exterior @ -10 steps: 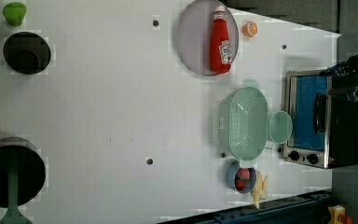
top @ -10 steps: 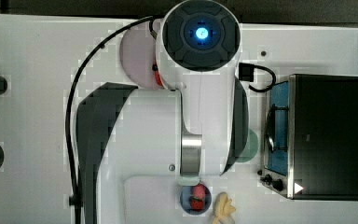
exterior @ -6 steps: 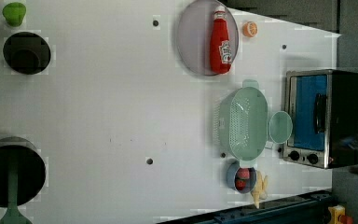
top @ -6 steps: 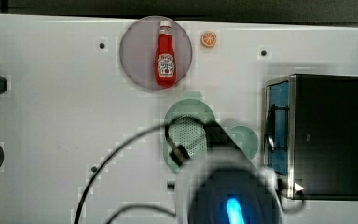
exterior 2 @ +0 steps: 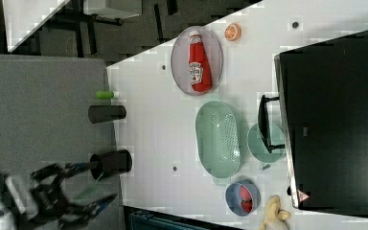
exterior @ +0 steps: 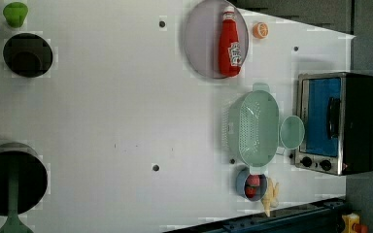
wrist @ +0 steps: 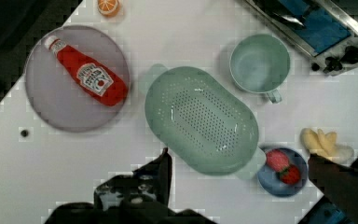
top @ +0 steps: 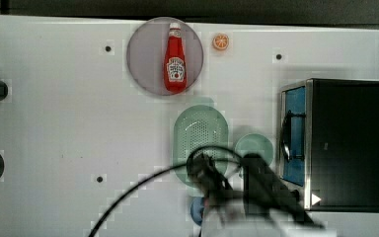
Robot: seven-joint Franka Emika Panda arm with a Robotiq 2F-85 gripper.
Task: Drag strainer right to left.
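Strainer: The strainer (top: 201,143) sits flat on the white table (top: 69,123). It is near the oven (top: 345,143), on the top view's left of it.
Strainer's place since a moment ago: It is the same in the left view. It has not slid away from the oven yet.
Mug: The mug (top: 254,148) stands between the strainer and the oven, just beside both.
Arm: In the top view the arm (top: 256,197) has moved off the middle of the table. It is now down by the oven's lower corner, and it is blurred.
Pincer: In the wrist view the pincer (wrist: 237,157) hangs above the strainer with its two fingers (wrist: 164,170) wide apart. It holds nothing.
Plate and bottle: The plate (top: 145,69) with the red bottle (top: 175,59) lies farther from the oven than the strainer.
What it means: The drag has likely not begun. The pincer probably must come down and take the rim first.
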